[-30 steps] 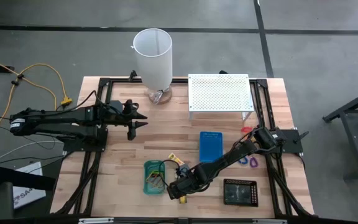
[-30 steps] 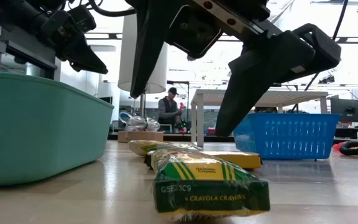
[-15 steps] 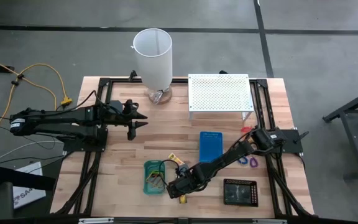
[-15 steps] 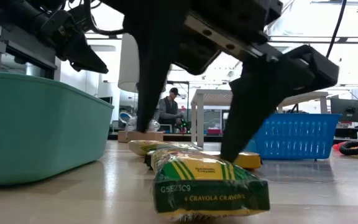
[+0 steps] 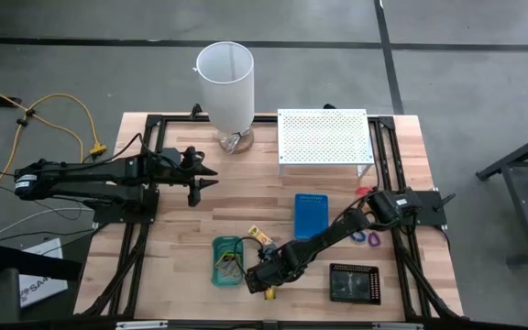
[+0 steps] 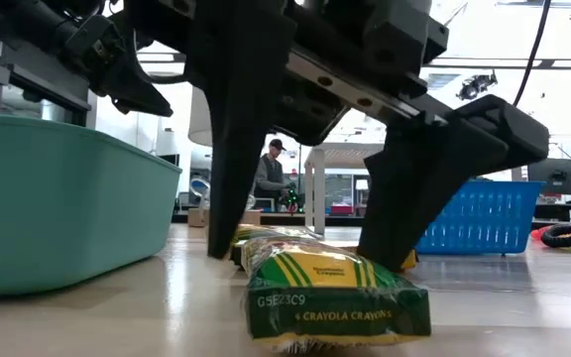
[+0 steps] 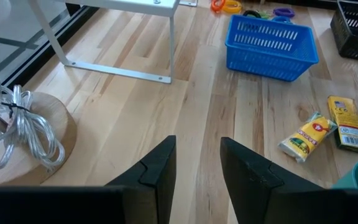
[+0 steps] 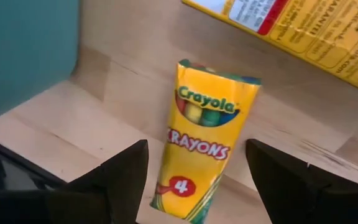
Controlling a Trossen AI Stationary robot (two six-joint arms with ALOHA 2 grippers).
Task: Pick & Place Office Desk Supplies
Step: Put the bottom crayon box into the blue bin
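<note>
On wood table, crayon pkt btwn open right hand.

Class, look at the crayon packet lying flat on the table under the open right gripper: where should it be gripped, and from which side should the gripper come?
Grip the crayon packet across its narrow width, near the middle of its length, coming straight down from above. It lies flat and is long and slim, so its two long edges suit the fingers best. The right gripper already straddles it, open, one finger outside each long edge.
</note>
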